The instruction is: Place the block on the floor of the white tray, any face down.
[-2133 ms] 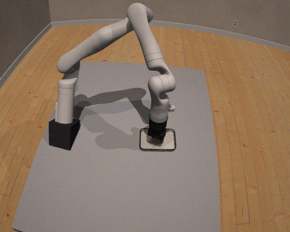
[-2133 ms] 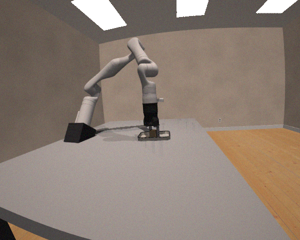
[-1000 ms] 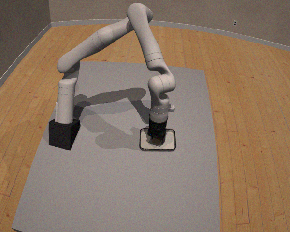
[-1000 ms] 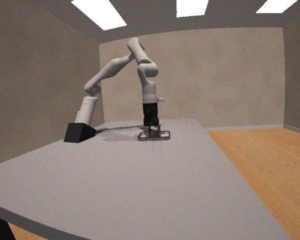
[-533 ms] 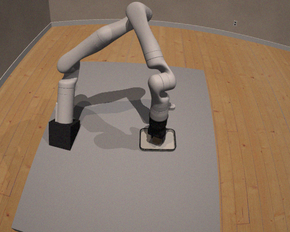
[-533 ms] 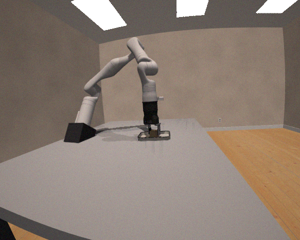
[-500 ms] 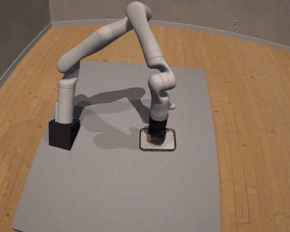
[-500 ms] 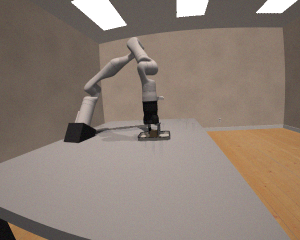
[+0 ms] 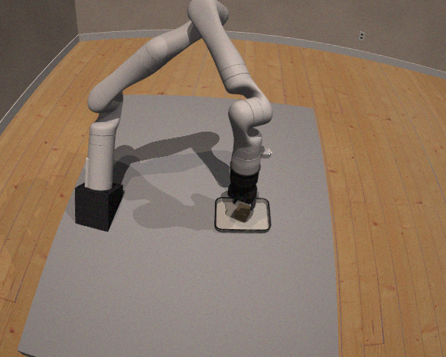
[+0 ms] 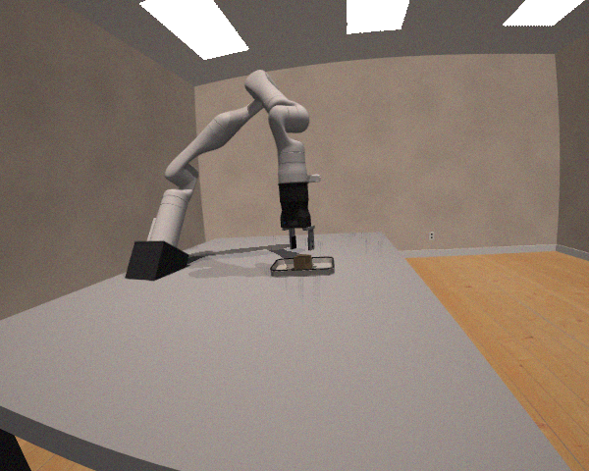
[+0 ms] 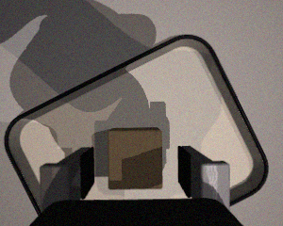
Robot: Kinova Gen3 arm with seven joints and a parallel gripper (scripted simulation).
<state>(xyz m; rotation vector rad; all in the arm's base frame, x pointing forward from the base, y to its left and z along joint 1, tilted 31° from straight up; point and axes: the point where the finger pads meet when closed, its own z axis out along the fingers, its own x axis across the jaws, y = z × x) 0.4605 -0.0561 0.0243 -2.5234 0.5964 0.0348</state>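
A brown block (image 9: 240,214) (image 10: 302,261) (image 11: 134,157) rests flat on the floor of the white tray (image 9: 262,221) (image 10: 326,267) (image 11: 193,94), which has a dark rim and lies on the grey table. My gripper (image 9: 243,204) (image 10: 301,243) (image 11: 136,164) is open and empty. It hangs straight above the block with its fingertips a short way clear of the block's top. In the wrist view the two fingers stand wide on either side of the block without touching it.
The arm's black base (image 9: 97,205) (image 10: 154,259) stands on the grey table (image 9: 177,288) (image 10: 234,354) to the left of the tray. Wooden floor (image 9: 388,153) lies beyond the table's right edge.
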